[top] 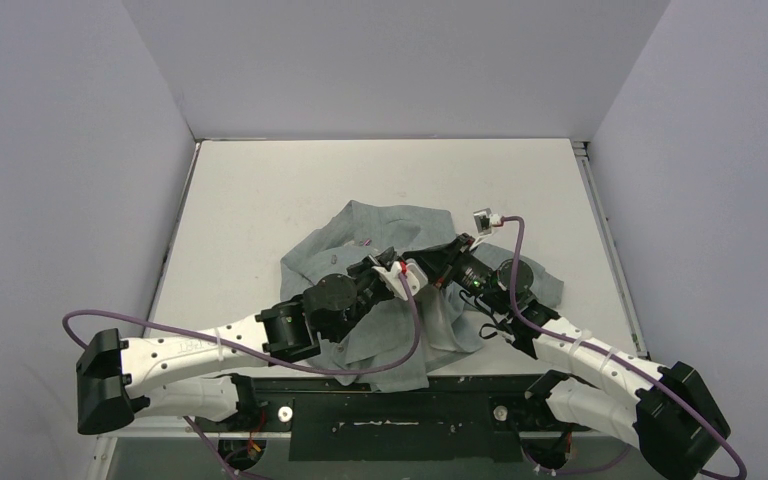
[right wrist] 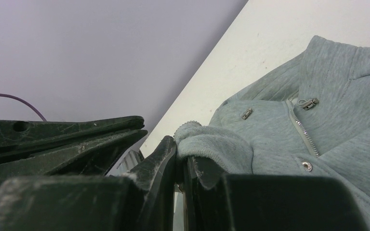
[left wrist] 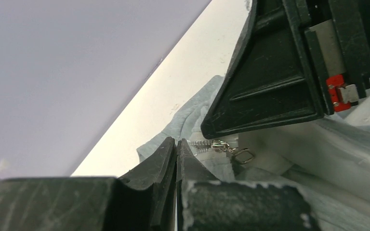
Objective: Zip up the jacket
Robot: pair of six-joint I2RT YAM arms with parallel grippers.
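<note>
left pincer (left wrist: 176, 145) pressed together beside the zipper pull (left wrist: 241, 155), right pincer (right wrist: 179, 153) clamped on a fold of the jacket (right wrist: 270, 139).

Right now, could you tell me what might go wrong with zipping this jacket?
The jacket lies bunched, so the zipper may jam on a fold. The right hand pinches only a ribbed edge, which could slip. The left hand, shut beside the zipper pull, crowds the right; they might collide.

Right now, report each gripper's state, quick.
Left gripper: shut, tips beside the zipper; whether it pinches anything cannot be told.
Right gripper: shut on a fold of the jacket.
</note>
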